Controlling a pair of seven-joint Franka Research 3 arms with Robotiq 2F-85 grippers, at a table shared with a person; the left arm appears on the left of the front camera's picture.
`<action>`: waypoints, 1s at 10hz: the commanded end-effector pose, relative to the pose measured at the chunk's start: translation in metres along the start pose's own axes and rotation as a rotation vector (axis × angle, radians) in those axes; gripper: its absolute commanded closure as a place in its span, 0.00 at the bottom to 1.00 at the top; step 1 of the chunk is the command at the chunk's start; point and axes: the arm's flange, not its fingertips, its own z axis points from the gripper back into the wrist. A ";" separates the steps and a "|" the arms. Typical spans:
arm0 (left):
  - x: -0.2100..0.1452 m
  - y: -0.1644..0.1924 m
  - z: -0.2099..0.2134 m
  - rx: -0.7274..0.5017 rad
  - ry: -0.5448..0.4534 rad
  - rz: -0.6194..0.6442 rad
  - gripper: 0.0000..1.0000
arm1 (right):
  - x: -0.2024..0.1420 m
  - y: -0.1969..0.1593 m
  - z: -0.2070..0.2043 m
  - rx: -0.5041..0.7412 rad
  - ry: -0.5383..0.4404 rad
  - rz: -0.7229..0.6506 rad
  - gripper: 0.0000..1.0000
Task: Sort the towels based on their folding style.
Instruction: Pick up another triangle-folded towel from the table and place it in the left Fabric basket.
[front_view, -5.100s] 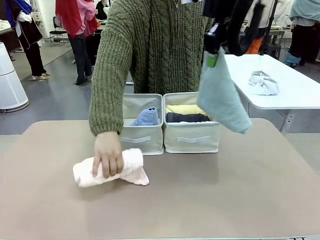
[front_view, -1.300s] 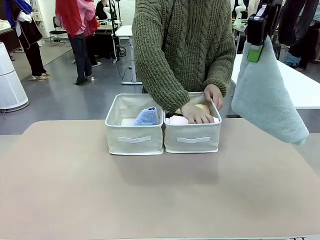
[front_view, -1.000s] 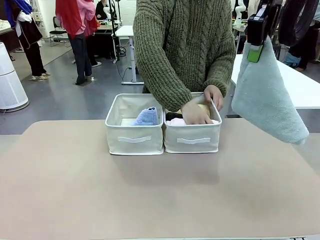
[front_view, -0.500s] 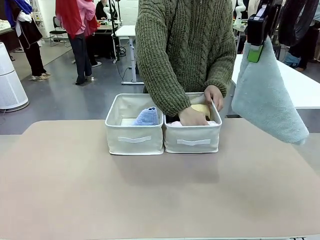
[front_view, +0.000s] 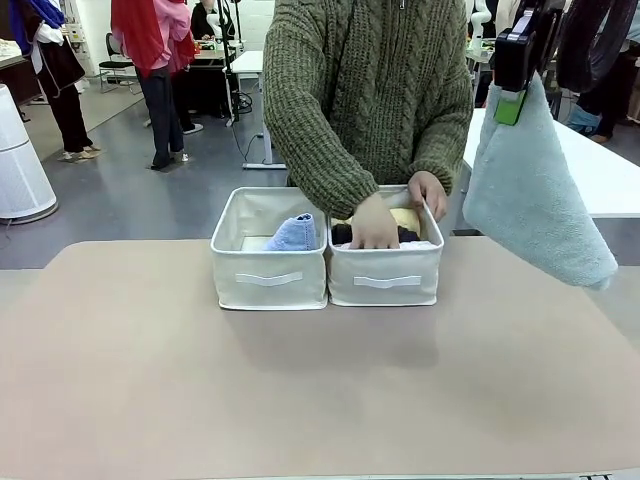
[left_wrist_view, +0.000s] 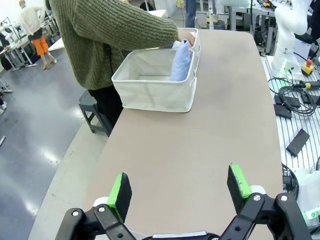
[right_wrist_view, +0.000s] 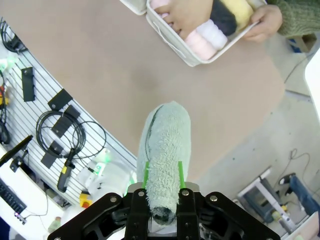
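Pale grey-blue towel (front_view: 530, 195), cream bins (front_view: 268, 285)

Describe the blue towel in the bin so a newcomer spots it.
Before the person, a left bin and a right bin, both cream, stand side by side. The blue towel stands alone in the left bin, by the shared wall; the right bin holds rolls.

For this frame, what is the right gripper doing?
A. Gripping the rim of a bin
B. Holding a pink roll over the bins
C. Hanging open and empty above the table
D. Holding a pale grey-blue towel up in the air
D: the right gripper has its green pads clamped on the pale grey-blue towel, which hangs down from it, clear of the table.
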 end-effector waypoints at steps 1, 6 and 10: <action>0.000 -0.003 0.001 0.001 0.009 -0.004 0.00 | -0.004 0.001 -0.002 0.000 -0.002 -0.011 0.82; 0.000 -0.003 0.001 0.001 0.009 -0.004 0.00 | -0.004 0.001 -0.002 0.000 -0.002 -0.011 0.82; 0.000 -0.003 0.001 0.001 0.009 -0.004 0.00 | -0.004 0.001 -0.002 0.000 -0.002 -0.011 0.82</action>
